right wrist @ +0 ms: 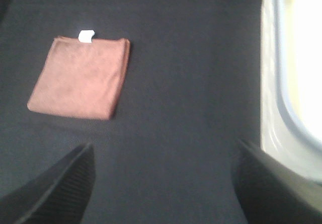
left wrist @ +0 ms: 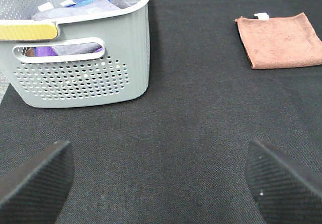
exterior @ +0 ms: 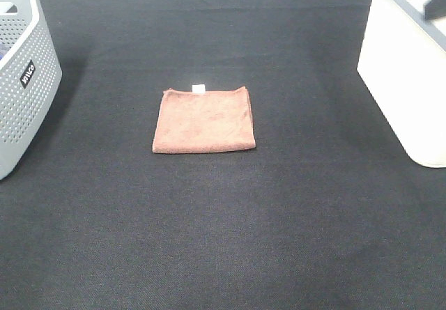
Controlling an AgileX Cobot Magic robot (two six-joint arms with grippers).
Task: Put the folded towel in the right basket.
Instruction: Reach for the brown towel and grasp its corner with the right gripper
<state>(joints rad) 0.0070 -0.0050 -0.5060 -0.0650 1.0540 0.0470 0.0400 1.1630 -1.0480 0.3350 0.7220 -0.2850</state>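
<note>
The folded towel (exterior: pixel 203 120) is a rust-brown square lying flat in the middle of the black mat, with a small white tag on its far edge. It also shows in the left wrist view (left wrist: pixel 284 40) and the right wrist view (right wrist: pixel 80 78). The right basket (exterior: pixel 411 66) is large and white and stands at the right edge; its wall shows in the right wrist view (right wrist: pixel 282 98). The left gripper (left wrist: pixel 160 181) is open and empty, well short of the towel. The right gripper (right wrist: pixel 163 183) is open and empty, above the mat between towel and white basket. Only the blurred tip of the right gripper shows in the high view, at the top right edge.
A grey perforated basket (exterior: pixel 21 80) with a black label stands at the left edge; in the left wrist view (left wrist: pixel 85 58) it holds several folded cloths. The black mat (exterior: pixel 223 233) covers the whole work surface.
</note>
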